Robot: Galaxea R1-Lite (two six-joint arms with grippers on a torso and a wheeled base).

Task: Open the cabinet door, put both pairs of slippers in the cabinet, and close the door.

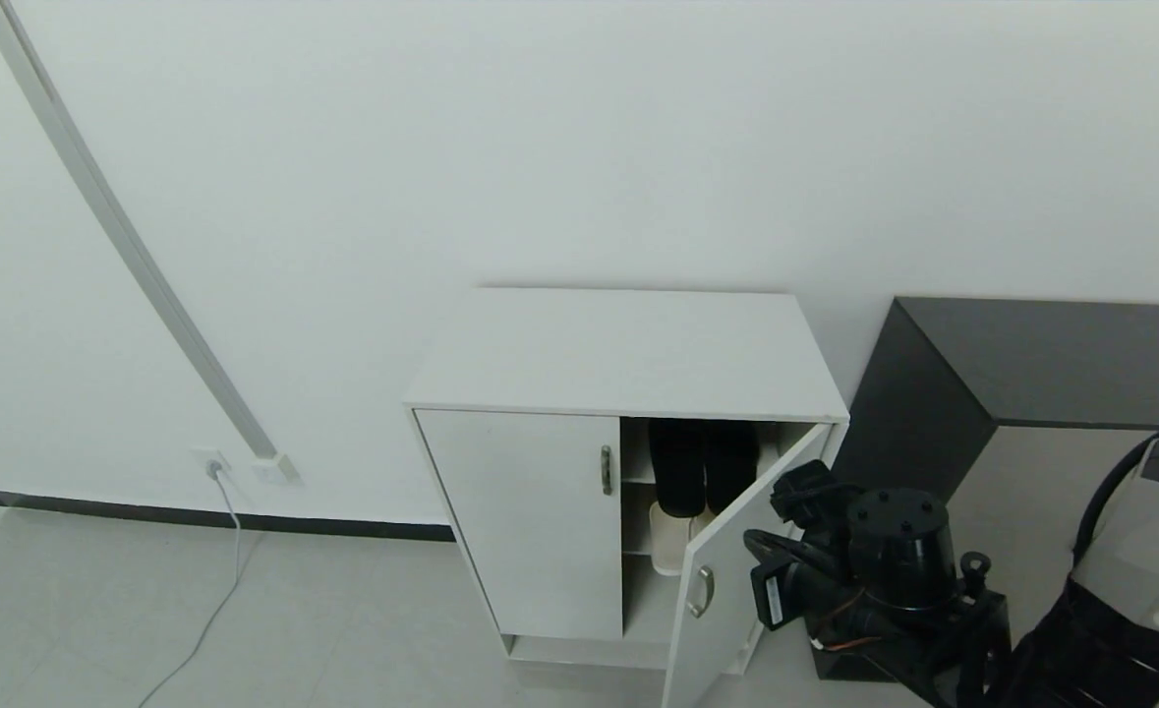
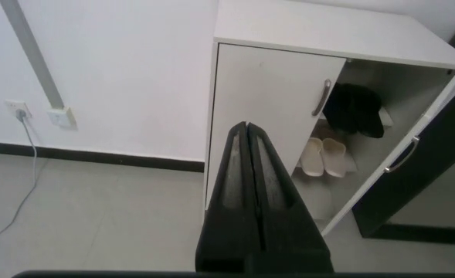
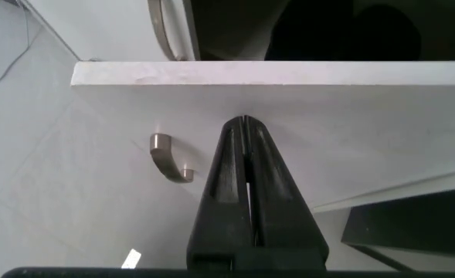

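Note:
The white cabinet (image 1: 628,349) stands against the wall with its left door (image 1: 530,521) closed and its right door (image 1: 736,570) swung partly open. Inside, black slippers (image 1: 702,462) sit on the upper shelf and pale slippers (image 1: 672,536) on the shelf below. My right gripper (image 3: 246,120) is shut, its tip at the outer face of the open door (image 3: 351,100), beside the metal handle (image 3: 169,158). My left gripper (image 2: 246,125) is shut and holds nothing, back from the cabinet (image 2: 320,31), where the black slippers (image 2: 354,108) and pale slippers (image 2: 325,157) show.
A dark cabinet (image 1: 1031,354) stands right of the white one, close behind the open door. A wall socket with a grey cable (image 1: 210,462) and a slanted cable duct (image 1: 117,226) are at the left. Open floor (image 1: 294,619) lies left of the cabinet.

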